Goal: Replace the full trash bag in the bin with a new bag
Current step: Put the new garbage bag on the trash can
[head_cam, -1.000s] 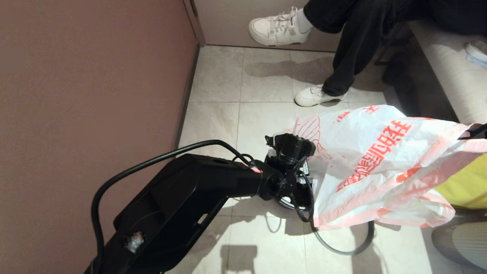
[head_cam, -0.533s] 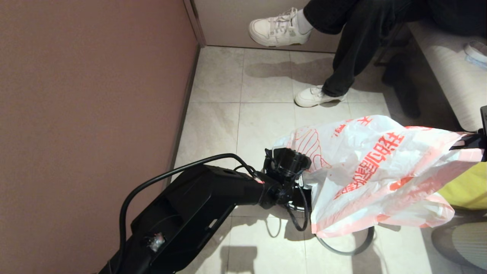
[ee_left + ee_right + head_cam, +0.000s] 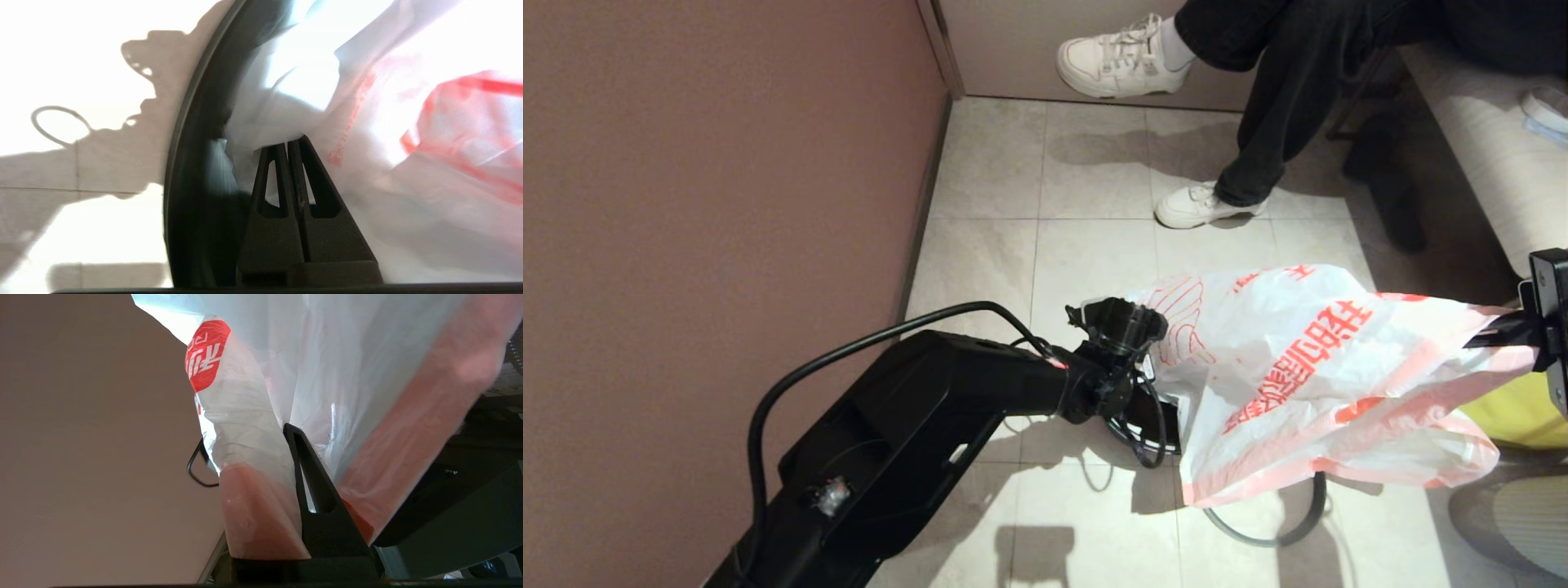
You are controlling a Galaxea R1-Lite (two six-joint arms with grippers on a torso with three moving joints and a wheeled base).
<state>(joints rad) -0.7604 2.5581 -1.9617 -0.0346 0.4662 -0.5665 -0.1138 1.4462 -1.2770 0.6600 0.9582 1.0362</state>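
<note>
We held the new bag (image 3: 1307, 376) stretched between both arms, above the tiled floor (image 3: 1086, 245). Our left gripper (image 3: 287, 143) had its fingers pressed together on a fold of the bag, right at the bin's (image 3: 192, 171) dark rim. In the head view the bin was mostly hidden under the bag and our left arm, so we could only make out a bit of its dark rim under our left gripper. Our right gripper (image 3: 292, 430) sat at the far right of the head view, clamped on the bag's pink hem band, with plastic draped over the finger. A seated person's white shoe (image 3: 1201, 206) rested on the floor well beyond the bag.
</note>
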